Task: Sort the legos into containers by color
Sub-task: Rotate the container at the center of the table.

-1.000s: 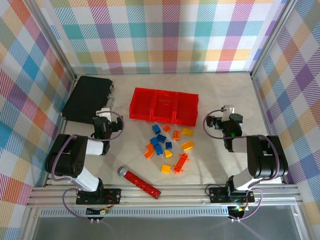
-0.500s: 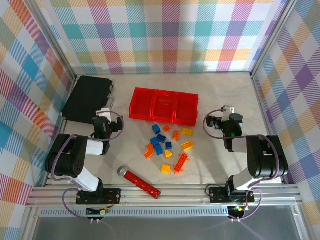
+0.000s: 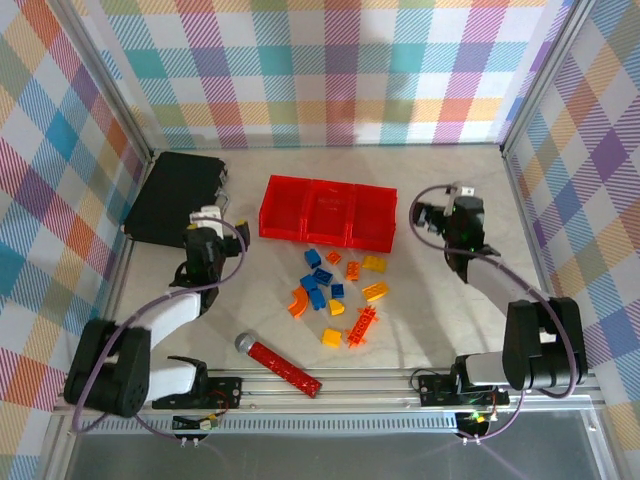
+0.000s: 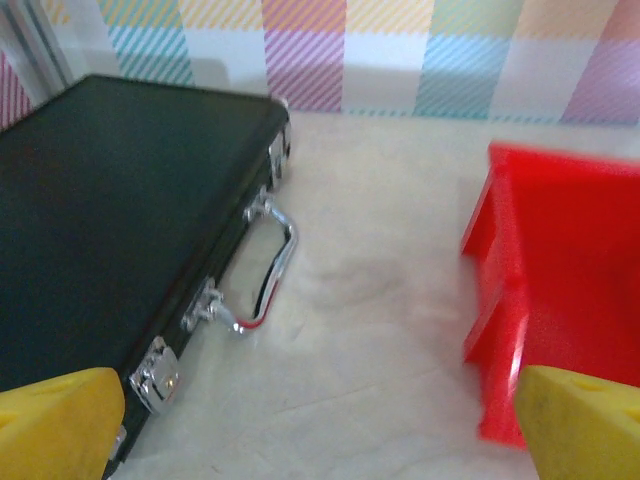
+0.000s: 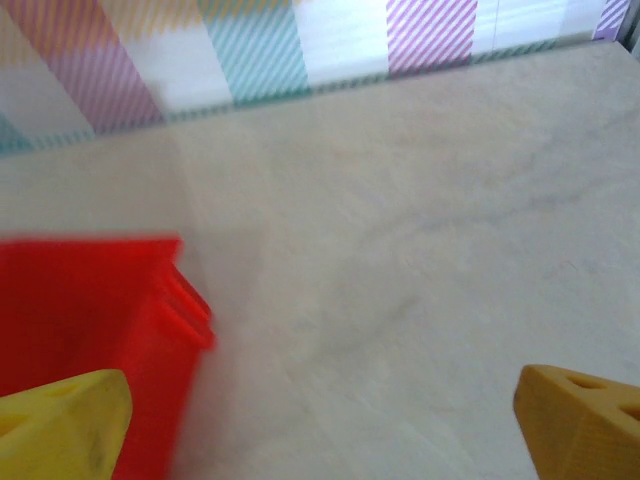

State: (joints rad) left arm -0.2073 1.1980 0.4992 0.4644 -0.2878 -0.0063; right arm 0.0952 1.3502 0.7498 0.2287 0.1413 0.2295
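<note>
one black case (image 3: 175,200) lies left of the containers (image 3: 328,212).

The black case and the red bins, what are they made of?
The black case looks like hard plastic or a leather-like cover, smooth and matte; I can't tell which. Its handle and latches look like metal, because they shine silver. The red bins look like plastic: bright even colour, a slight gloss and thin moulded walls.

Left arm (image 3: 165,318) and right arm (image 3: 535,345): black joints, white links, lilac cables (image 3: 238,243) looping alongside. Fingers (image 4: 58,422) are blunt yellow wedges.
</note>
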